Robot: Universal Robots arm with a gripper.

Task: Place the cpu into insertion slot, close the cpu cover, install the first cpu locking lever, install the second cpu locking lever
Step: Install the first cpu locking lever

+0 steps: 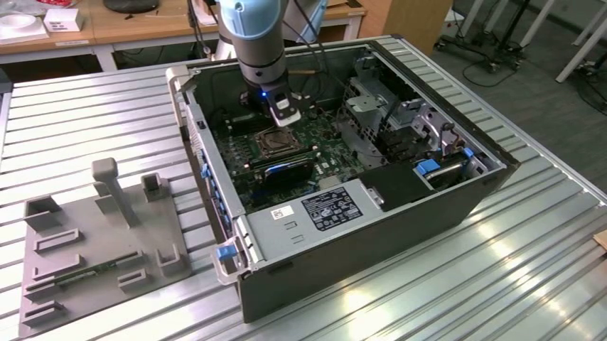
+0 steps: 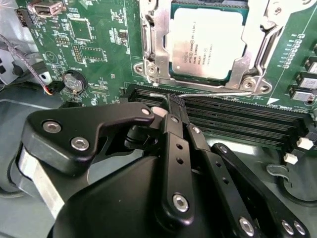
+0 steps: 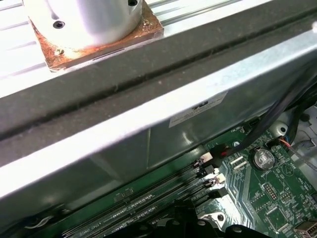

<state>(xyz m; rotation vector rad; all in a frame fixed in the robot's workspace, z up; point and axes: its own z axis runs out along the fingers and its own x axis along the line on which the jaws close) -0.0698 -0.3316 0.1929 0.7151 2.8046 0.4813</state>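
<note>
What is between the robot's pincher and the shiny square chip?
In the second wrist view, a thin silvery locking lever and the nearest black memory slot lie between the gripper and the cpu, plus the cpu cover frame's near edge.

Gripper (image 2: 171, 106) is hemmed by memory slots (image 2: 237, 121) beside the cover (image 2: 156, 54); case wall (image 3: 148, 119) stands close behind.
</note>
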